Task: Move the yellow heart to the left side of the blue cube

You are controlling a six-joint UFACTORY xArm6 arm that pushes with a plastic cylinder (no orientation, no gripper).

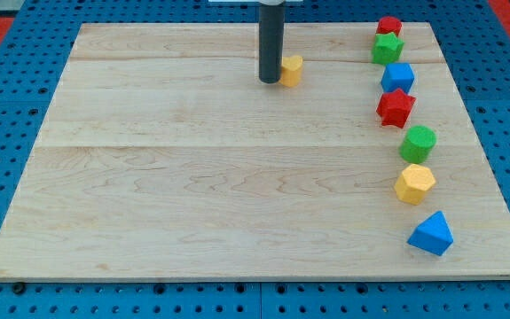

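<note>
The yellow heart (292,69) lies near the view's top, a little right of centre, partly hidden by my rod. My tip (270,81) stands on the board right at the heart's left side, touching or nearly touching it. The blue cube (397,77) sits at the view's upper right, in a column of blocks, well to the right of the heart.
A column of blocks runs down the view's right: a red block (388,26), a green block (387,48), a blue cube, a red star (396,108), a green cylinder (418,143), a yellow hexagon (414,183), a blue triangle (432,234). The wooden board (192,177) lies on a blue pegboard.
</note>
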